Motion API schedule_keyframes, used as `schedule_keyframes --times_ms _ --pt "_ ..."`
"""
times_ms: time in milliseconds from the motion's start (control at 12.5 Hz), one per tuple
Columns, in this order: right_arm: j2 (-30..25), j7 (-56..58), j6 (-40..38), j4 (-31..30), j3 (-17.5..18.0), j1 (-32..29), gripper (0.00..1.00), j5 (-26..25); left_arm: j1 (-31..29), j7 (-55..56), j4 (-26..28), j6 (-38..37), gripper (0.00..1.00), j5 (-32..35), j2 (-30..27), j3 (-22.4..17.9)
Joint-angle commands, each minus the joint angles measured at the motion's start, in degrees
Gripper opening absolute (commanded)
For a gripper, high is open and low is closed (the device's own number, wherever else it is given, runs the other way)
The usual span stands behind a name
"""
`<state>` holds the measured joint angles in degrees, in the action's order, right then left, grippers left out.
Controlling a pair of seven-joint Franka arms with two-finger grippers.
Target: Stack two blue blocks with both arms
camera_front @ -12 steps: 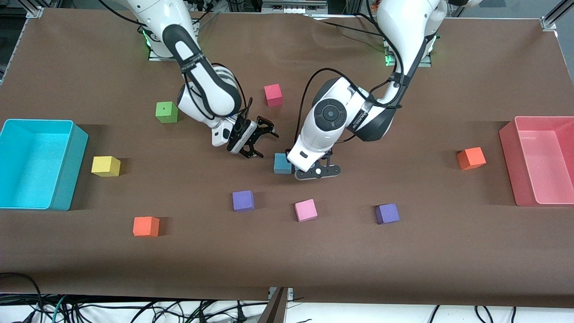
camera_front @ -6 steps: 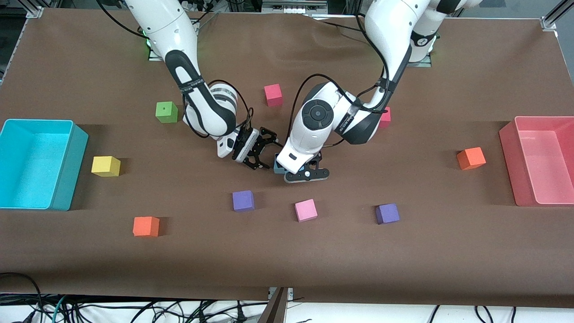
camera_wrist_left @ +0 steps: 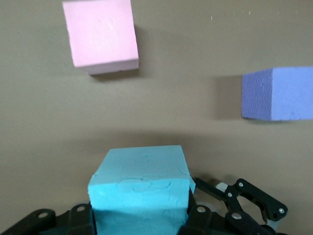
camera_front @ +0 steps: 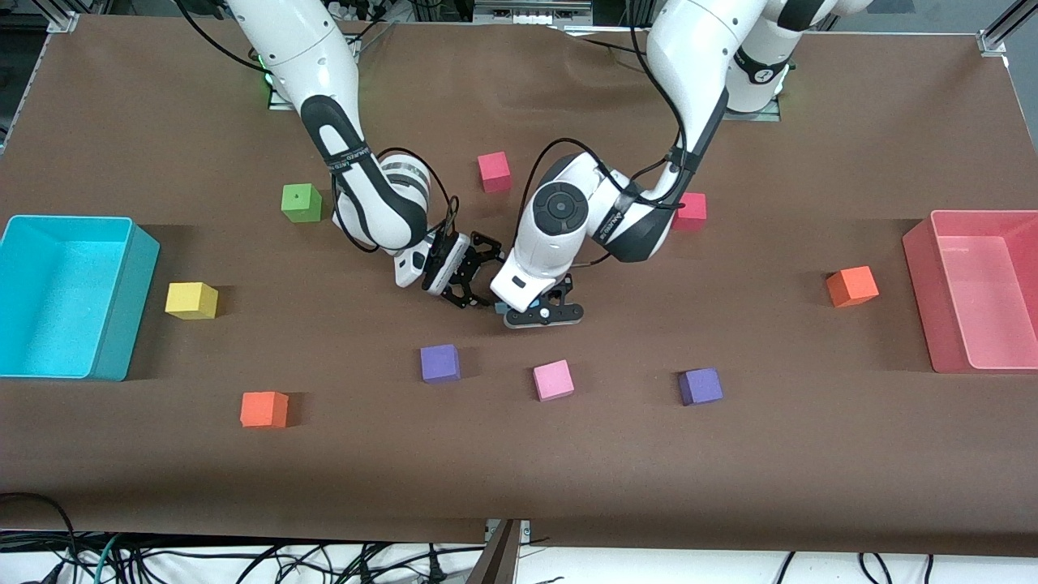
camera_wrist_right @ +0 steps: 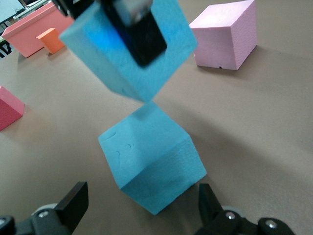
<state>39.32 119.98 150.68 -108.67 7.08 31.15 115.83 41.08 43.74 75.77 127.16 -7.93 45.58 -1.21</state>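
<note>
Left gripper [camera_front: 542,313] jaws clamped on blue block [camera_wrist_right: 129,46], right gripper [camera_front: 464,285] jaws spread empty around lower blue block [camera_wrist_right: 152,164]; corner-to-corner misalignment, likely topple off onto bench [camera_front: 811,454].

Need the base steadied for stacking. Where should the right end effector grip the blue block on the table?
The lower blue block: two opposite side faces, low, from the right arm's end; its top must stay free, as the left end effector holds the other blue block right above it.

No legible text on anything in view.
</note>
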Motion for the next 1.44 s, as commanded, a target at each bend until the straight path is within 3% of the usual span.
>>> schedule_keyframes --times_ms 0,480,640,720,800,880,1360 --pt "0.5 1.4 -0.4 0.8 -0.8 0.8 1.00 1.5 2.2 1.9 -2.1 -0.3 0.00 -0.6 1.7 -1.2" --pt "0.6 1.4 -0.5 0.8 -0.9 0.8 1.00 1.5 3.3 3.4 -1.8 -0.6 0.00 -0.9 2.5 -1.0" --pt "0.6 1.4 -0.5 0.8 -0.9 0.8 1.00 1.5 3.7 3.9 -1.8 -0.5 0.17 -0.8 2.9 -1.0" --pt "0.6 1.3 -0.5 0.8 -0.9 0.8 1.00 1.5 3.7 3.9 -1.8 -0.6 0.33 -0.8 3.0 -1.0" --pt "0.6 1.3 -0.5 0.8 -0.9 0.8 1.00 1.5 3.7 4.0 -1.8 -0.5 0.91 -0.9 2.9 -1.0" --pt "0.6 1.3 -0.5 0.9 -0.9 0.8 1.00 1.5 3.7 3.9 -1.8 -0.5 1.00 -0.5 2.9 -1.0" --pt "-0.8 1.3 -0.4 0.1 -1.2 0.8 1.00 1.2 3.5 4.1 -2.0 -0.8 1.00 -0.9 2.1 -1.2"
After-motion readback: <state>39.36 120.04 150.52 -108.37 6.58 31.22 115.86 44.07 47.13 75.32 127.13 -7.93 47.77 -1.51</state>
